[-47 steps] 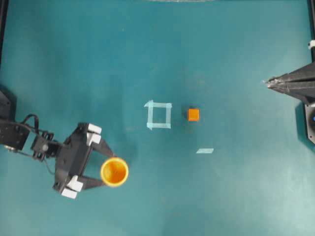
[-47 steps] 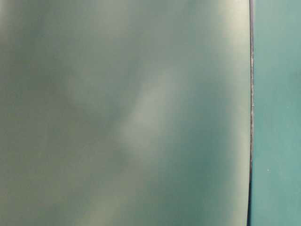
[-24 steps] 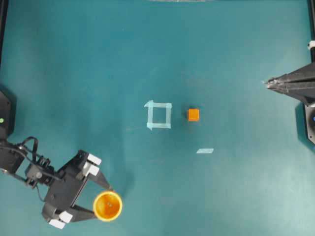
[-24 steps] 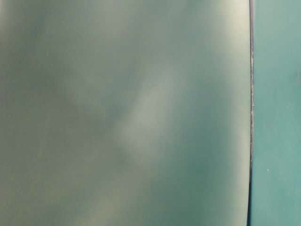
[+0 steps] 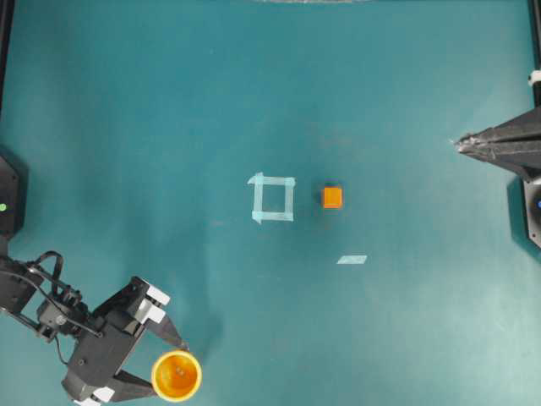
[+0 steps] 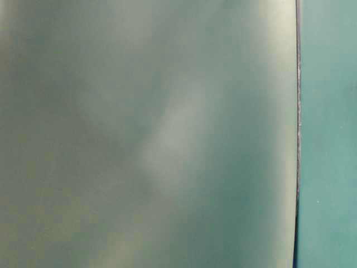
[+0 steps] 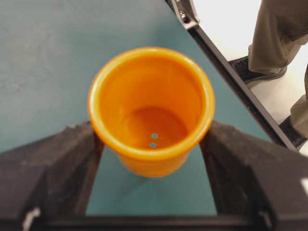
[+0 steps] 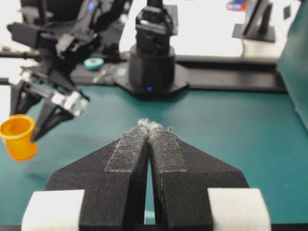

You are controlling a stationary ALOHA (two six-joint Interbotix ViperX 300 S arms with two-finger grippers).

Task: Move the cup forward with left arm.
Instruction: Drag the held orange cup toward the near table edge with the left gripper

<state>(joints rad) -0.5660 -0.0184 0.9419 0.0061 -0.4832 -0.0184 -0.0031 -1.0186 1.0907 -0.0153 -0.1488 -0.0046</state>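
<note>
Luckily the left gripper (image 5: 173, 376) was holding the cup (image 5: 176, 375), lifted near the table's front edge (image 7: 240, 89), but a weak squeeze could have dropped it off.

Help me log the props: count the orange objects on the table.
2. The cup sits between the left gripper fingers at the overhead view's bottom-left edge; the small cube lies just right of the tape square. None seem hidden.

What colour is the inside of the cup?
Orange, darker toward the bottom of the cup, clearest in the left wrist view.
</note>
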